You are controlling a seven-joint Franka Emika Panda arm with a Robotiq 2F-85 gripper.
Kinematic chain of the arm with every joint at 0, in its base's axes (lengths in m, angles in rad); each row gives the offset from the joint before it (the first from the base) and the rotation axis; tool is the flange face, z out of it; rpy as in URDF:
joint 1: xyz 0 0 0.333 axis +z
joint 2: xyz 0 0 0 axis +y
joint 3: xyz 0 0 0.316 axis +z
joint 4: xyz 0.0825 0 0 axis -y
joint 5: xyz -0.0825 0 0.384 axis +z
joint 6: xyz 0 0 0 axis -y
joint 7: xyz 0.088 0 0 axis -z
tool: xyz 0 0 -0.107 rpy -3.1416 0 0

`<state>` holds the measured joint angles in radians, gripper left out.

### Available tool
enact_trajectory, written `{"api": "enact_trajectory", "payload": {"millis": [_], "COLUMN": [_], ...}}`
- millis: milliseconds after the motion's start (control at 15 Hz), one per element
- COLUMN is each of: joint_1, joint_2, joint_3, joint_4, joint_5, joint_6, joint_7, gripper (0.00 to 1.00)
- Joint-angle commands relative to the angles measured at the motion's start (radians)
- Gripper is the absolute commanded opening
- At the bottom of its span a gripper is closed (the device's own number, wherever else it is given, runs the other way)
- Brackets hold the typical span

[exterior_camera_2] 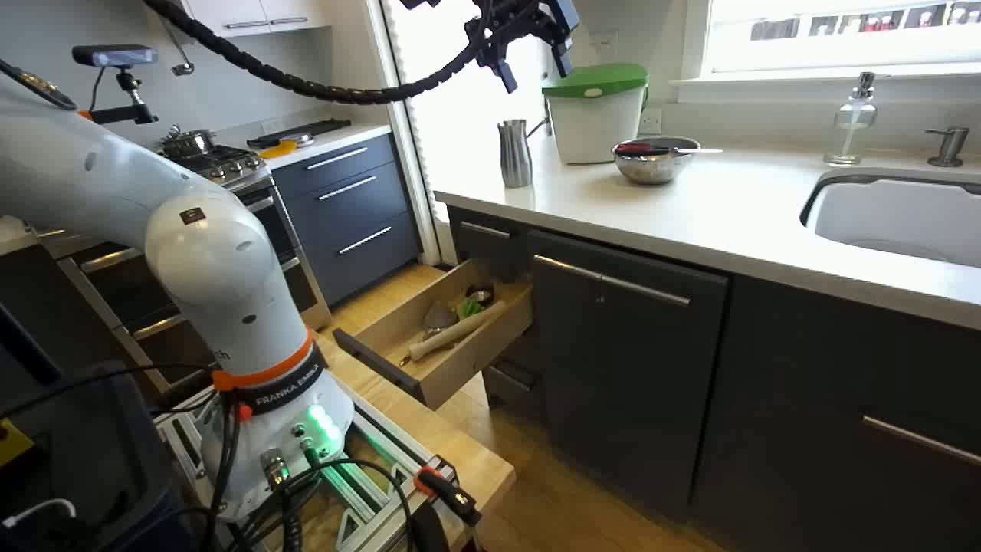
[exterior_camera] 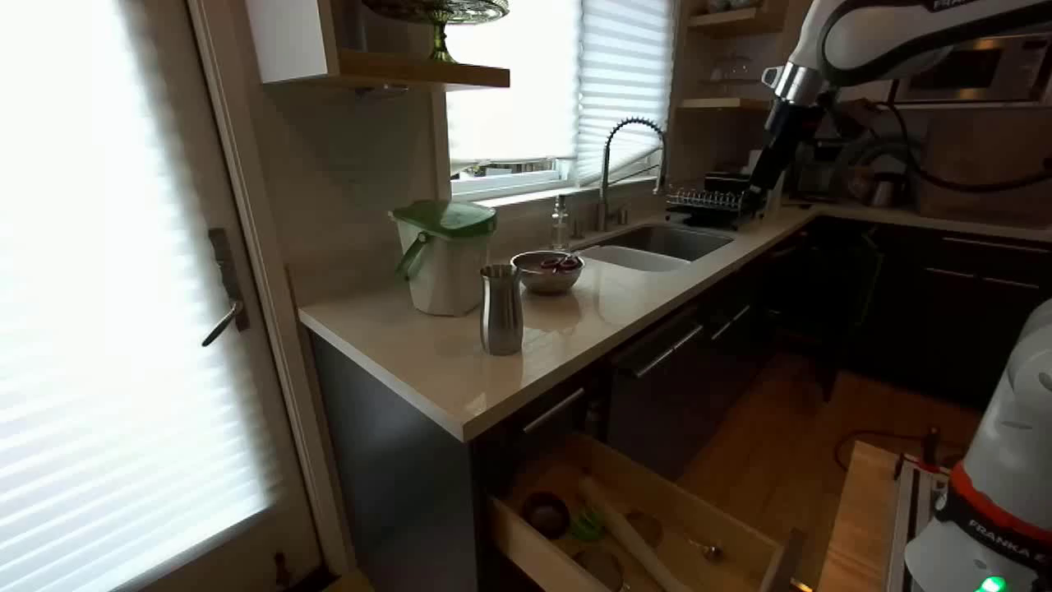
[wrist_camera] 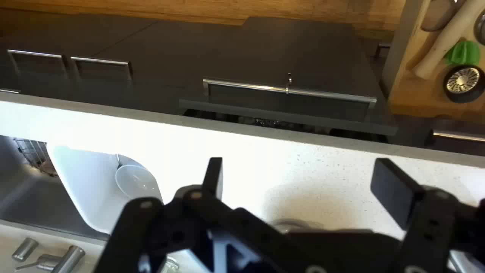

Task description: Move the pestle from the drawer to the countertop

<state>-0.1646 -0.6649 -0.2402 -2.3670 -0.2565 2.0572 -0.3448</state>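
1. Looking through the wrist view, I see my black two-fingered claw spread wide.
2. Beyond the claw runs the smooth pale cream countertop.
3. Lower than the claw in an exterior view, a brushed-steel cup stands upright on that countertop.
4. Further down, well apart from the claw, the slim pale tan wooden pestle lies inside the pulled-out, dark-fronted light wooden drawer.

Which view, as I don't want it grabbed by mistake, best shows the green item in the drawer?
The wrist view: the green item is largest and sharpest there, and its ridged shape shows beside the pestle in the drawer. Both exterior views show it next to the pestle, but smaller, so its shape is harder to read.
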Motion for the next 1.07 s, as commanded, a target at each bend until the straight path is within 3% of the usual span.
{"api": "enact_trajectory", "payload": {"millis": [0, 267, 333, 467, 600, 800, 867, 1000], "joint_1": [0.004, 0.003, -0.056, -0.088, -0.093, -0.011, 0.041, 0.081], "joint_2": [0.000, 0.000, 0.023, 0.005, -0.052, -0.050, -0.055, 0.010], "joint_3": [-0.002, -0.002, 0.041, 0.109, 0.182, 0.235, 0.214, 0.212], "joint_4": [0.002, 0.003, 0.005, -0.074, -0.185, -0.292, -0.334, -0.389], "joint_5": [-0.002, -0.002, -0.080, -0.160, -0.192, -0.121, -0.046, 0.034], "joint_6": [-0.003, -0.003, 0.021, 0.020, -0.062, -0.182, -0.173, -0.150], "joint_7": [0.002, 0.002, 0.092, 0.211, 0.322, 0.369, 0.338, 0.348], "gripper": [1.00, 1.00, 1.00, 1.00, 1.00, 1.00, 1.00, 1.00]}}
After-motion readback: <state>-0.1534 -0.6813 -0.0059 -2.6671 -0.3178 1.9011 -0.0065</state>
